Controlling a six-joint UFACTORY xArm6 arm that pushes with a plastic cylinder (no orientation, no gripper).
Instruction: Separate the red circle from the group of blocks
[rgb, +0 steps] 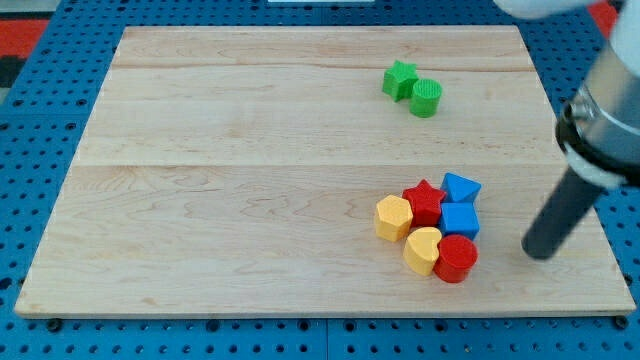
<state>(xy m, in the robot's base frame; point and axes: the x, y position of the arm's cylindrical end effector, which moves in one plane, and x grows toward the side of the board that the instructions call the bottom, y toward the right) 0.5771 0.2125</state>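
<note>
The red circle sits at the lower right of a tight group of blocks near the view's bottom right. It touches the yellow heart on its left and the blue cube above it. The group also holds a red star, a yellow hexagon and a blue triangular block. My tip is low over the board to the right of the red circle, apart from it by a clear gap.
A green star and a green cylinder sit together near the view's top, right of centre. The wooden board lies on a blue pegboard; its right edge runs just beyond my tip.
</note>
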